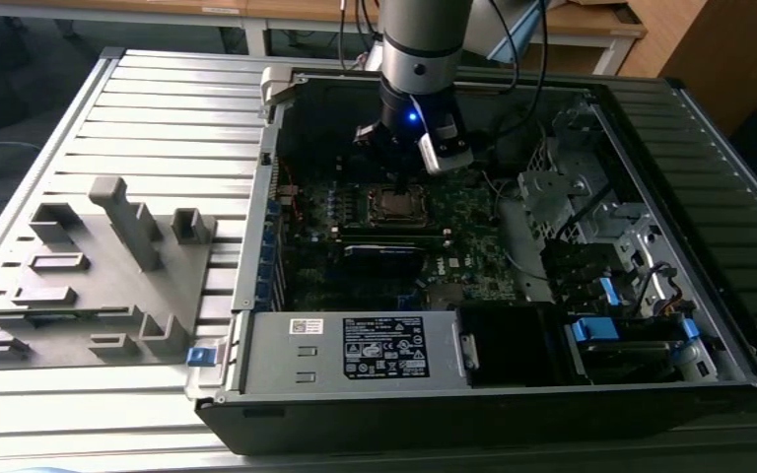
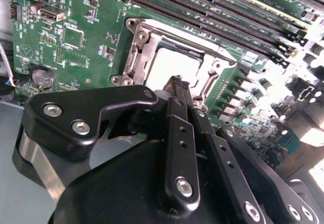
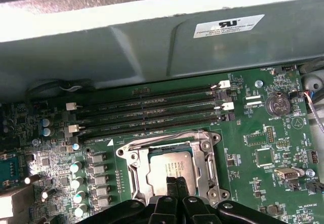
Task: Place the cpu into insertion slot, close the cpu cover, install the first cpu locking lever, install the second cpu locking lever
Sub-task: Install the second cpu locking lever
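The gripper (image 3: 176, 182), fingers pressed together and holding nothing, hovers over one cpu (image 3: 169, 169) seated in the slot (image 3: 135, 171), under one closed cover (image 3: 205, 164).

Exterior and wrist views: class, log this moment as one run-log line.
gripper: shut, over socket | cpu: seated in insertion slot | cpu cover: down around cpu | setting: open computer case

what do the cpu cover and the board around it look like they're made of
The cpu cover looks like thin stamped metal with a bright silver finish: it catches glare along its edges in both wrist views. The cpu seated under it has a duller grey, seemingly metal top. The motherboard looks like glossy green circuit laminate with fine traces. The claw at the cover's edge looks like matt black metal or plastic; which is unclear.
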### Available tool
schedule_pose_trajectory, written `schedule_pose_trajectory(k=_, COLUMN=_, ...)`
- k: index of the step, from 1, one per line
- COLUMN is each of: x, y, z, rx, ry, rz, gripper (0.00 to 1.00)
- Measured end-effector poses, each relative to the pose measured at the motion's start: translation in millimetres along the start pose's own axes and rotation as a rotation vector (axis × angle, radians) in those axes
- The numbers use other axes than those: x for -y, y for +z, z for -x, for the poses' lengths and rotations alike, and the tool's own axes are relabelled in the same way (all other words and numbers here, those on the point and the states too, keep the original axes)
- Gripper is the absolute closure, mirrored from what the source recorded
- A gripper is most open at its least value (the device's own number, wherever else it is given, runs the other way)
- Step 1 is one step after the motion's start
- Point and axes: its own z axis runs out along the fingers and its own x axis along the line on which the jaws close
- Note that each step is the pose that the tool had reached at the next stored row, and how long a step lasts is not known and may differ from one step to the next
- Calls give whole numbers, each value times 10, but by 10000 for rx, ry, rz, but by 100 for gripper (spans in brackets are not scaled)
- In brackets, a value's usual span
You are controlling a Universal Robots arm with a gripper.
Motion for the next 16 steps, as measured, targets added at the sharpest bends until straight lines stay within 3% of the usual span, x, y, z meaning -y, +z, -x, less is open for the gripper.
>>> schedule_pose_trajectory(k=16, x=23, y=-31, z=5, rx=1, ry=0, rz=1, gripper=89)
